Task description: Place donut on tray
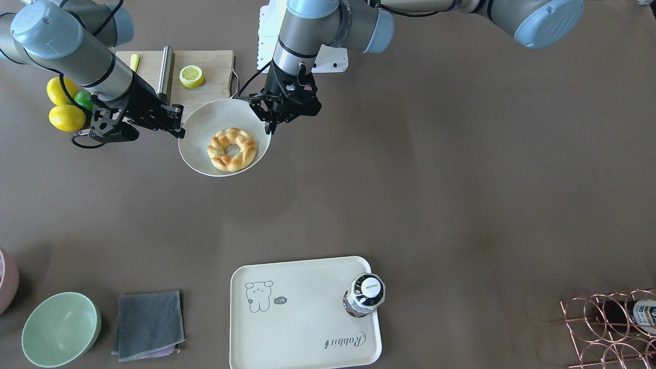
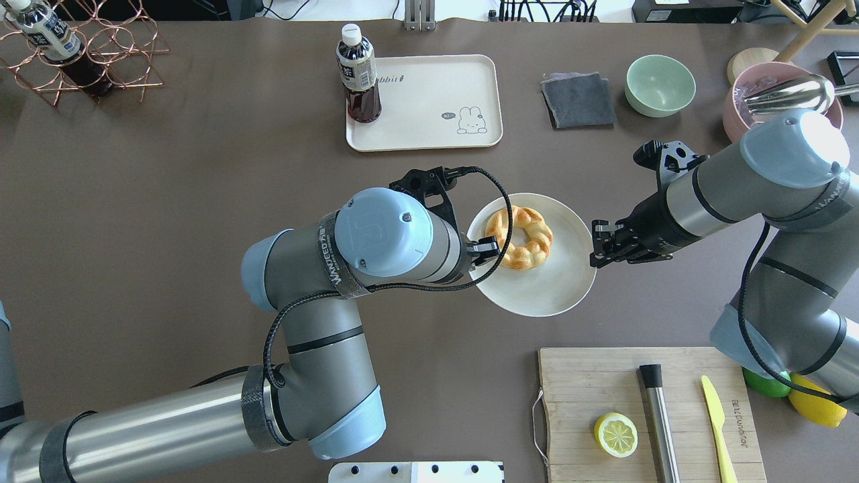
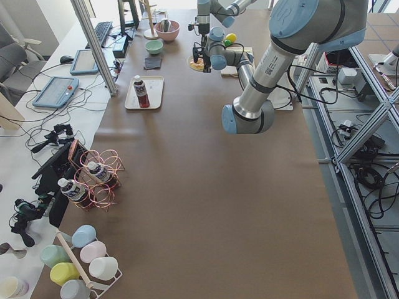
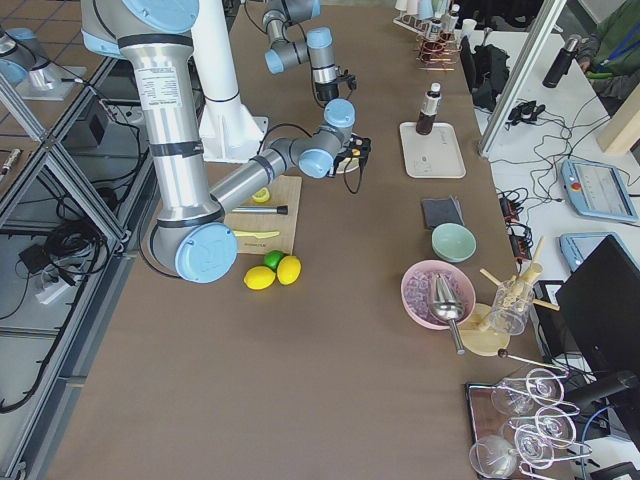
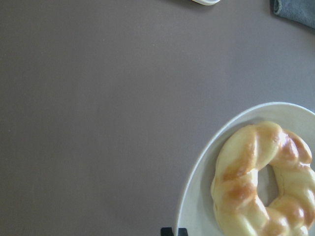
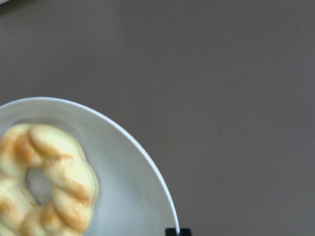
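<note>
The golden-brown braided donut (image 1: 218, 154) (image 2: 537, 245) lies in a round white bowl (image 1: 205, 128) (image 2: 537, 295) at mid-table. My left gripper (image 1: 270, 127) (image 2: 486, 249) is shut on one side of the bowl's rim. My right gripper (image 1: 179, 132) (image 2: 594, 258) is shut on the opposite side. Both wrist views show the donut (image 5: 241, 182) (image 6: 64, 182) close by, with a dark fingertip on the rim. The cream tray (image 1: 302, 328) (image 2: 429, 107) with the bear drawing lies well apart, at the table's far edge. The bowl is held clear of the table.
A dark drink bottle (image 1: 365, 294) stands on one end of the tray. A wooden cutting board (image 1: 210, 95) holds a lemon half (image 1: 191, 76), a steel rod and a yellow knife. Lemons (image 1: 66, 118), a green bowl (image 1: 61, 328), a grey cloth (image 1: 148, 324) and a copper rack (image 1: 610, 323) stand around.
</note>
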